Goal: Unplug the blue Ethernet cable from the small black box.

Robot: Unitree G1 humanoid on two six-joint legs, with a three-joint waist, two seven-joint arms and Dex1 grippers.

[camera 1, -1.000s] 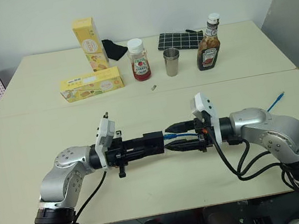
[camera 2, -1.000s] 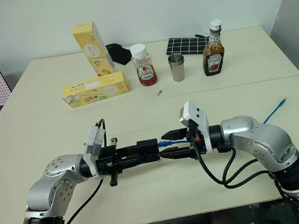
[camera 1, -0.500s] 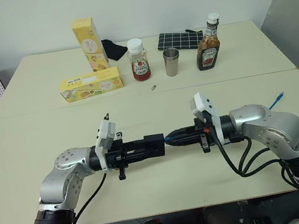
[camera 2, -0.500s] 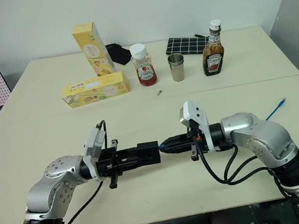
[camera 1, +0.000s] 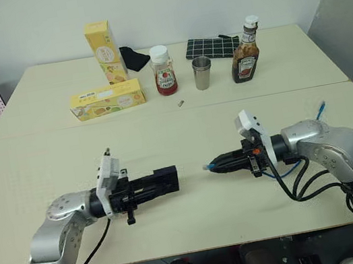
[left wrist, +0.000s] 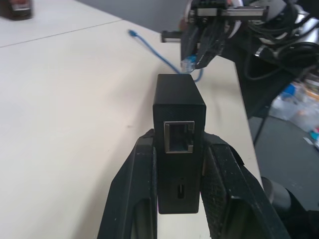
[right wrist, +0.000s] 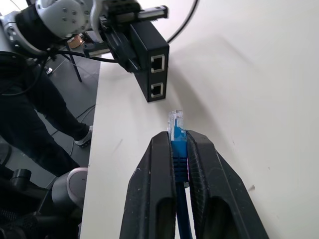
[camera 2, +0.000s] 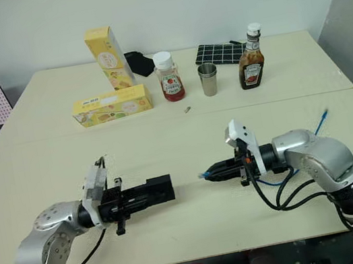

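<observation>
Plug is out: a half-second back its tip sat in the small black box (camera 1: 161, 180), now a clear gap of bare table (camera 1: 197, 210) lies between them, both arms having drawn apart. Judgement: the unplugging itself is done; what remains is at most setting the pieces down. Left gripper (camera 1: 146, 186) clamped on the small black box, fingers (left wrist: 130, 199) pressed to its two side faces, box held well above the tabletop and pointing toward the other arm. Box is matte black, squarish; the end facing the plug carries two empty sockets, one over the other, and the end nearer the left wrist has one metal-rimmed socket with a small slot beneath. Right gripper (camera 1: 218, 163) closed on the blue Ethernet cable (right wrist: 177, 149), pinching it just behind the clear-blue plug (right wrist: 175, 119), which pokes out past the fingertips toward the box, near but not touching. Cord is thin and bright blue; it loops under the right forearm and its far end (camera 1: 321, 108) lies on the table beyond that arm, well away from the box. Farther off past the box, across the table seam: two yellow cartons (camera 1: 107, 100), ketchup jar (camera 1: 164, 70), metal cup (camera 1: 202, 73), sauce bottle (camera 1: 245, 53), grid mat (camera 1: 211, 46).
</observation>
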